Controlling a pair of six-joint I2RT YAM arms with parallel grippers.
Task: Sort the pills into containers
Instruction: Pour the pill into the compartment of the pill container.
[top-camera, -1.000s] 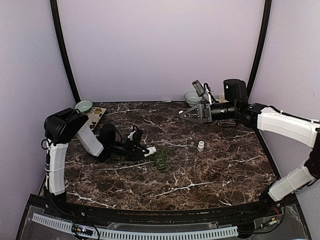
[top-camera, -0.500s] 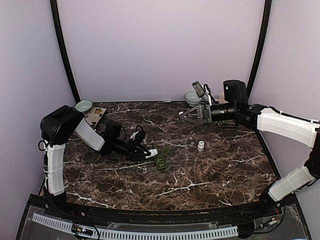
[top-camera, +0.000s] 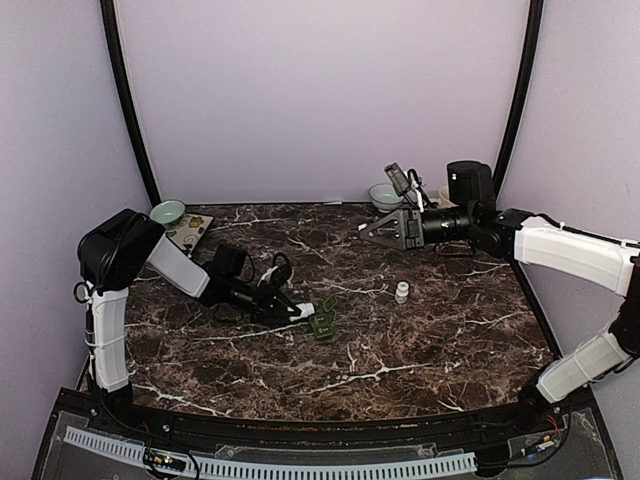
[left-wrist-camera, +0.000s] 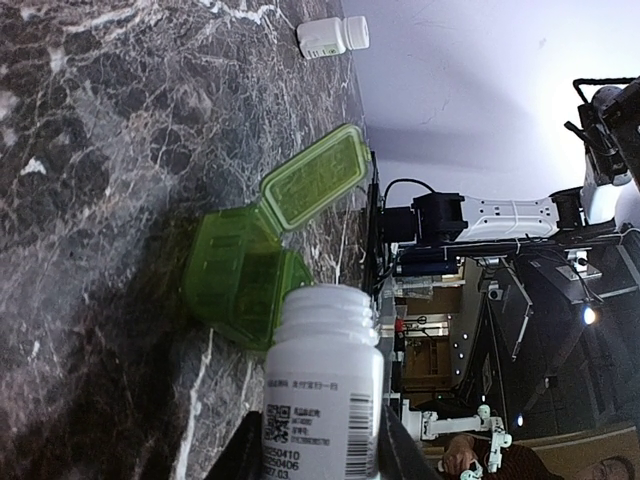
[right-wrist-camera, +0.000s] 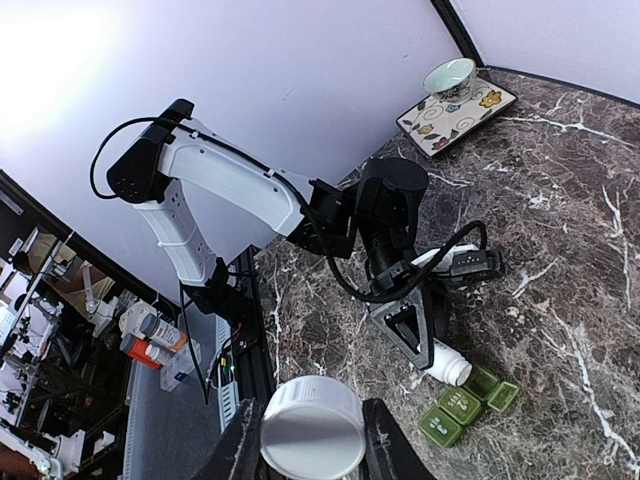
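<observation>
Soft even light, pics sharp; glare top-left in right wrist view.

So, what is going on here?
The left end effector holds an uncapped white bottle, tipped low with its mouth toward the green pill box, one lid open. The right end effector holds what looks like a white cap, raised just right of centre. A second small white bottle stands apart on the table. I cannot tell whether pills are in the box.

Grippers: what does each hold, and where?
Left gripper: open white pill bottle, by its labelled body. Right gripper: white cap, by its sides.
</observation>
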